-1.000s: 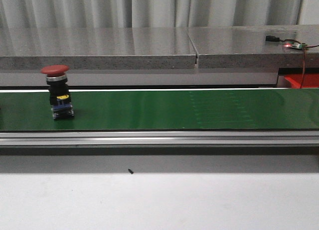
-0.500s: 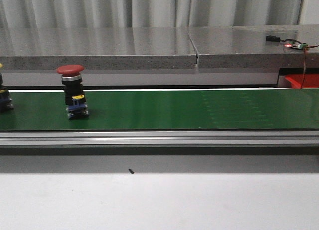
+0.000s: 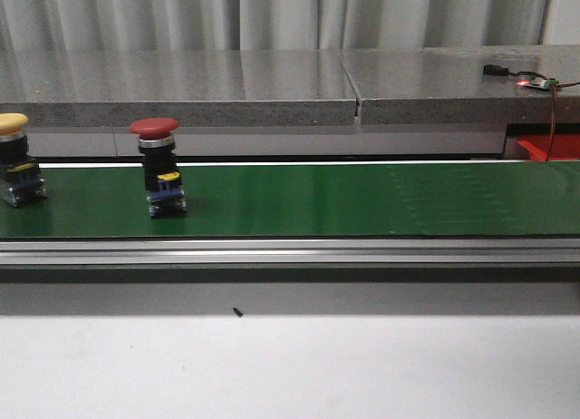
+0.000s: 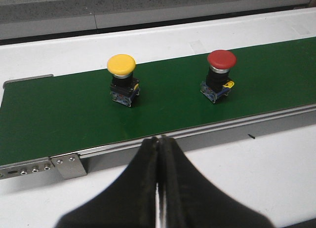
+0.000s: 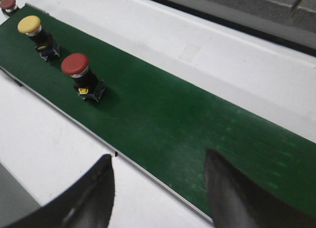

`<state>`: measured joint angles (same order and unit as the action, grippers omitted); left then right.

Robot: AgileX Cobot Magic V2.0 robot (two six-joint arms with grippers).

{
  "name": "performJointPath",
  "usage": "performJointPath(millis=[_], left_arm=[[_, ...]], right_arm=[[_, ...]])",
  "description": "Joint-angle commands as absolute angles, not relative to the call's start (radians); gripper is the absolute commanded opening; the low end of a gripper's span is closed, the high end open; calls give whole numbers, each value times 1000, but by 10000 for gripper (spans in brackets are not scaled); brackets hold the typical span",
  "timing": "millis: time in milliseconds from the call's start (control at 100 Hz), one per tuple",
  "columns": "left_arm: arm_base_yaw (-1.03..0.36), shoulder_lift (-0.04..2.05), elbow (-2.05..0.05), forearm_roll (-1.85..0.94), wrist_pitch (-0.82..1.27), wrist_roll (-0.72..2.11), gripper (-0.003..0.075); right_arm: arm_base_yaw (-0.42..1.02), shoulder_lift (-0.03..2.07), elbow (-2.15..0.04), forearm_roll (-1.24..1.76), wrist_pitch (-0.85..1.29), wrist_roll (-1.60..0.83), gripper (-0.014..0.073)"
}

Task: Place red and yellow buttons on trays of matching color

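Note:
A red button (image 3: 156, 165) with a mushroom cap stands upright on the green belt (image 3: 362, 201), left of centre. A yellow button (image 3: 14, 160) rides behind it at the far left edge. In the left wrist view the yellow button (image 4: 122, 80) and the red button (image 4: 219, 75) stand side by side, beyond my left gripper (image 4: 159, 139), which is shut and empty over the white table. My right gripper (image 5: 159, 156) is open and empty near the belt's front rail, well away from the red button (image 5: 79, 75) and the yellow button (image 5: 34, 33). No yellow tray is in view.
Another red button (image 5: 7, 4) shows at the belt's far end. A red container edge (image 3: 548, 147) sits at the far right behind the belt; I cannot tell if it is a tray. A grey stone ledge (image 3: 272, 83) runs behind the belt. A metal rail (image 3: 290, 251) borders its front.
The red button has travelled to the right along the belt. The yellow button has come into the front view at the left edge, moving the same way.

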<state>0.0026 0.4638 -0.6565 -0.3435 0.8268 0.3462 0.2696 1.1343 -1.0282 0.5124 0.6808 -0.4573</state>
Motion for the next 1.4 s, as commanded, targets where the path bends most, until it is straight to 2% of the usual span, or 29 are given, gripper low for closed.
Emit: performJointPath(millis=[0,250,600,660,780,830,1290,1330,1390], left_arm=[[-5,470,-683,-372,762,347,-19],[-5,470,-683,-372,762,347,-19],[-5,470,-683,-372,762,347,-19],[-5,470,-683,-372,762,347,-19],[-5,470,-683,-372,762,347,-19],[-5,470,-683,-372,762,347,-19],[-5,470,-683,-372,762,347,-19],[-5,470,-683,-372,762,347,-19],[-5,470,-683,-372,762,347,-19]], right_arm=[[323,1186,-1111,460,643,-388,449],[467,1362,-1269,271,656,-165,449],[595,1595,-1466,249,753,-158,450],[603,1626,-1487,267,753,-158,478],[609,1676,-1515,289,753,-158,600],[609,1694,-1524,290,750,-158,617],[609,1862,-1611,291,658,-158,610],[608,1869,-1612,291,661,-158,592],[606,1875,-1612,290,672,-158,510]])
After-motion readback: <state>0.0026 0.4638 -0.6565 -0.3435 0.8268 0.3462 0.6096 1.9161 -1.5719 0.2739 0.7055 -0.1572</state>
